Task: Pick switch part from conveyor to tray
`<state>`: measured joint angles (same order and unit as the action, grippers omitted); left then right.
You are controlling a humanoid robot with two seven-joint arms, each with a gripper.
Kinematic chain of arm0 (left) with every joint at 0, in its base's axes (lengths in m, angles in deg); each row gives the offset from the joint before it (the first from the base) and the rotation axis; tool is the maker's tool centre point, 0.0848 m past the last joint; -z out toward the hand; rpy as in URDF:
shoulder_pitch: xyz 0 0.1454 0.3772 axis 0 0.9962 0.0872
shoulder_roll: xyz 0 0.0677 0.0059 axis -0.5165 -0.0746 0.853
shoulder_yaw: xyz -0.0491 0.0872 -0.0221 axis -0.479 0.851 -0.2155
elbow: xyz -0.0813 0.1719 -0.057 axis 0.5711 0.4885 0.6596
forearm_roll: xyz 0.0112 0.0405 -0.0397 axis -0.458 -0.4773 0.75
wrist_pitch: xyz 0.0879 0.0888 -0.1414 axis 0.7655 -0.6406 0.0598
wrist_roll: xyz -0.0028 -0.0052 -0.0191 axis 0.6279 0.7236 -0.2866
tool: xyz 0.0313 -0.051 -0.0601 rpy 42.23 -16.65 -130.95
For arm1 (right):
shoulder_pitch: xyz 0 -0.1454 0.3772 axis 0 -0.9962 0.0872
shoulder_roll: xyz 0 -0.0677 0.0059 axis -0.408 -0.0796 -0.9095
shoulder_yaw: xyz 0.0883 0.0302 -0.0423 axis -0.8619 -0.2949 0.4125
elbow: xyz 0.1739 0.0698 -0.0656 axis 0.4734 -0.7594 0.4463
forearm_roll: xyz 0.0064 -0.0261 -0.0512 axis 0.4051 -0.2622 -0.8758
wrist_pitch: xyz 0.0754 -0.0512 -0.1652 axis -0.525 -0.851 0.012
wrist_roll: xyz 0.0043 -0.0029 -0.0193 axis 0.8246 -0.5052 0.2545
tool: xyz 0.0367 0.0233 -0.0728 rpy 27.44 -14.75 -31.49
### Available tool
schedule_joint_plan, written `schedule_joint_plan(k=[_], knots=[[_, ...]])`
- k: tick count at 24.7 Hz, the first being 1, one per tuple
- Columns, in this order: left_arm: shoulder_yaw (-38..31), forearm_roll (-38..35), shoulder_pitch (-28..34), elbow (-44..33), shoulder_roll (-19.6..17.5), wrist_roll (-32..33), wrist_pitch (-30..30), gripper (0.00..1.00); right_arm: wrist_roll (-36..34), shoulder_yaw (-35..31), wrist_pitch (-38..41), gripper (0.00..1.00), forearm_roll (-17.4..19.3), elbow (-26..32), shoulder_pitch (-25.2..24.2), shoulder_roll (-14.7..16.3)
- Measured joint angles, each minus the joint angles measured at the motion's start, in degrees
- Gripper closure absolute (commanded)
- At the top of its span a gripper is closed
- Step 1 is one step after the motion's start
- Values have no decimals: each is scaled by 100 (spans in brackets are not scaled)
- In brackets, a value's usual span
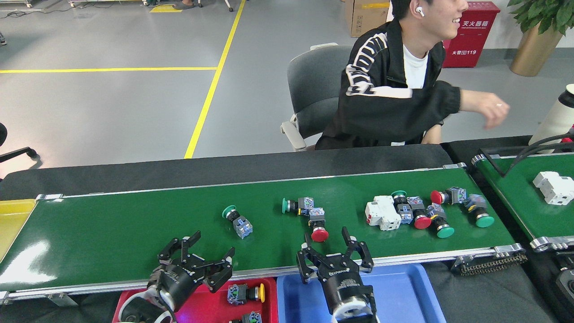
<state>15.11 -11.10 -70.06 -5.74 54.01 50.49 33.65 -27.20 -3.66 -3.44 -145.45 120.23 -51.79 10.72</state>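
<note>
From my head I look down on the conveyor [134, 233], and I place everything against it.

My left pincer [197, 260] hangs over its near rail, fingers spread and holding nothing. My right pincer [334, 253] is also at the near rail, further right, its jaws wide apart and empty, just short of a red-capped switch [318, 226].

On the belt, near the middle, a green switch [236, 220] lies alone. Right of it a second green switch [296, 205] touches the red-capped one. Further right sits a cluster: a white block [382, 215] pressed against several switches with red and green caps [437, 215].

Below the near rail stands a red tray [269, 309], with a yellow-capped switch [245, 293] lying in it; another part shows at the tray's lower edge, too cut off to name. Beside it, under my right arm, is a blue tray [403, 296]. At the conveyor's left end a yellow bin [13, 220] shows in part.

Off the right end runs a second belt [515, 193], carrying a white block [554, 187].

Behind the far rail a person [394, 98] sits on a grey chair [314, 85], one hand [493, 110] raised toward the right, clear of both belts.
</note>
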Motion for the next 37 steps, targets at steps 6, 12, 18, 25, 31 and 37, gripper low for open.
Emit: schedule_joint_plan(k=[6,12,18,25,31,37], knots=[[10,-14,-467,464,97,4,133,3,27,388,-59,54,577,-635,659,-2],[28,-423,-492,616,69,-95,116,64,26,669,-1,70,592,-695,779,-2],[-157,-176,-424,605,31,-149,97,86,134,848,355,70,593,113,515,52],[-215,1030,532,-389,-671,-160,88,86,528,1150,1388,65,584,1991,-812,801],[-574,1507,1986,-1701,-1243,-211,-158,86,729,1343,2367,0,562,2221,-1246,866],[-1348,1506,3491,-2521,-1305,-459,-1200,39,750,1322,2654,0,570,2222,-1030,850]])
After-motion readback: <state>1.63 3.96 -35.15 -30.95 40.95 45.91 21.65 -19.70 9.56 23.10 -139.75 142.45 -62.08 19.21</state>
